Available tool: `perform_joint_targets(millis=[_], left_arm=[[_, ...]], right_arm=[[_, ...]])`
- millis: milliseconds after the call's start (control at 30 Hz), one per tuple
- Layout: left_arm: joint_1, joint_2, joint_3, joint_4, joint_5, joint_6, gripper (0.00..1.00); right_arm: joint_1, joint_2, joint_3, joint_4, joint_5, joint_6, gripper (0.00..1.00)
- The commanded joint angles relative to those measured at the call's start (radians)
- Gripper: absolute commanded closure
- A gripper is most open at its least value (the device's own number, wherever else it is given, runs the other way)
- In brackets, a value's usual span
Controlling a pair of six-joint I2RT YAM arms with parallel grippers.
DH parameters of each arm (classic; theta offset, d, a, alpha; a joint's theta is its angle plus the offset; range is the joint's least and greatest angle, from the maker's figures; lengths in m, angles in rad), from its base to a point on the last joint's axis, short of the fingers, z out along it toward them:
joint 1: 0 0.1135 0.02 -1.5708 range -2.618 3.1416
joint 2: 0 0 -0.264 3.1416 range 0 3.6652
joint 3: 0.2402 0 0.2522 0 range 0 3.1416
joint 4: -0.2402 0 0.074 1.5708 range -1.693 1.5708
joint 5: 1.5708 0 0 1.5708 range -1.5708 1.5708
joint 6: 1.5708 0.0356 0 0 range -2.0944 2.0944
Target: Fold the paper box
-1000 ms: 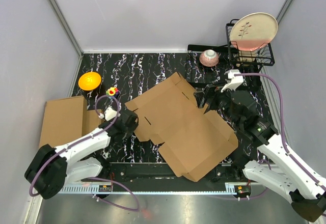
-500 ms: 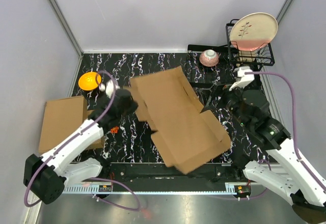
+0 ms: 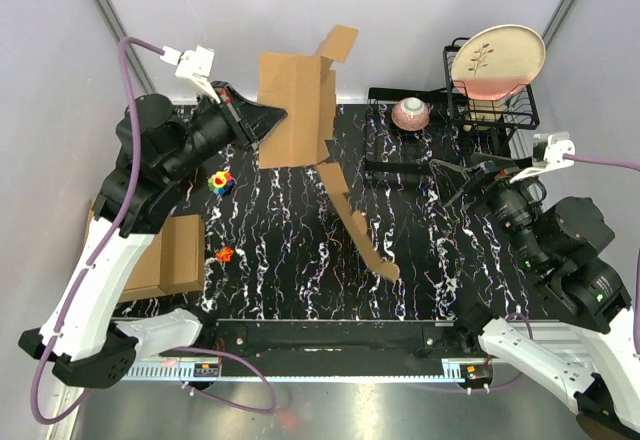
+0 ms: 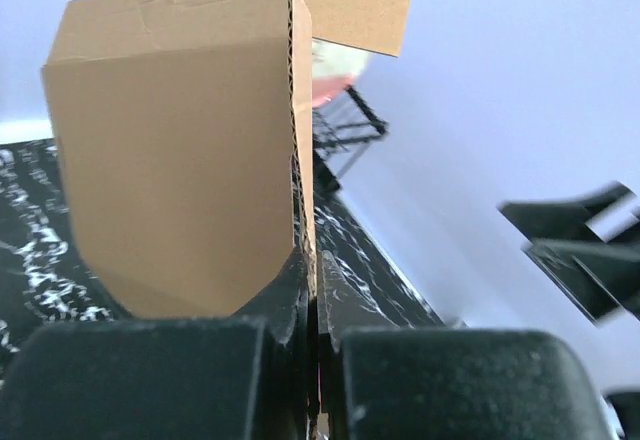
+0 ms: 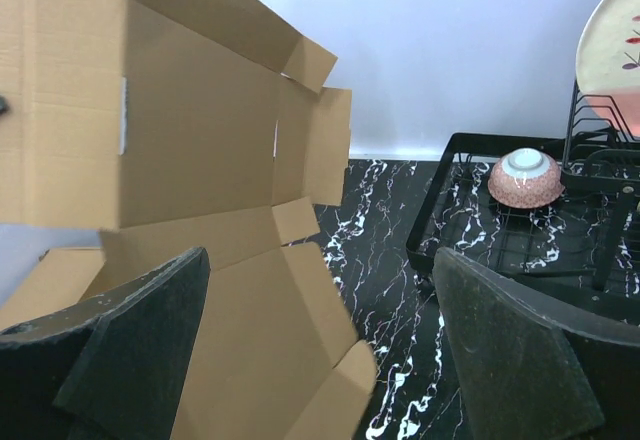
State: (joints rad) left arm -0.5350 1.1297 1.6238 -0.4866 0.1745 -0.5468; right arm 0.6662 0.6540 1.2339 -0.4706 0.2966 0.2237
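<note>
Your left jaws pinch an edge of the paper box (image 3: pixel 295 110), which hangs upright over the tabletop (image 3: pixel 270 230); your right jaws stand wide open, apart from it.

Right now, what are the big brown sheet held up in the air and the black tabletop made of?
The sheet looks like plain matte corrugated cardboard: its cut edge shows a wavy fluted layer, and pressed creases mark the flaps. The tabletop looks like black marble with white veins. I cannot tell whether it is real stone or a printed laminate.
</note>
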Motion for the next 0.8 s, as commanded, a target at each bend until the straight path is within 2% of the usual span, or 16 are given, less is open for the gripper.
perform_joint_targets(millis=[0, 167, 300, 367, 433, 533, 567, 667, 767], left_arm=[[0.003, -0.042, 0.050, 0.058, 0.342, 0.021, 1.00], [0.004, -0.012, 0.080, 0.183, 0.535, -0.093, 1.00], [0.056, -0.018, 0.032, 0.204, 0.551, -0.107, 1.00], [0.121, -0.008, -0.039, 0.166, 0.540, -0.117, 1.00], [0.183, 0.018, -0.097, 0.119, 0.505, -0.110, 1.00], [0.248, 0.057, -0.263, 0.072, 0.413, -0.093, 1.00], [0.259, 0.073, -0.345, 0.074, 0.386, -0.087, 1.00], [0.280, 0.172, -0.447, 0.051, 0.327, -0.022, 1.00], [0.277, 0.284, -0.511, 0.040, 0.182, 0.056, 0.99]], right_arm=[[0.001, -0.008, 0.044, -0.028, 0.006, -0.020, 0.00], [0.001, -0.019, 0.062, -0.039, 0.007, -0.011, 0.00], [0.001, -0.031, 0.056, -0.049, 0.013, -0.004, 0.00], [0.000, -0.036, 0.050, -0.053, 0.015, 0.002, 0.00], [0.001, -0.036, 0.033, -0.056, 0.015, 0.002, 0.00], [0.000, -0.030, 0.003, -0.056, 0.022, 0.000, 0.00], [0.001, -0.027, -0.008, -0.054, 0.024, -0.004, 0.00], [0.000, -0.013, -0.065, -0.045, 0.032, -0.007, 0.00], [0.000, -0.004, -0.145, -0.005, 0.027, 0.008, 0.00]])
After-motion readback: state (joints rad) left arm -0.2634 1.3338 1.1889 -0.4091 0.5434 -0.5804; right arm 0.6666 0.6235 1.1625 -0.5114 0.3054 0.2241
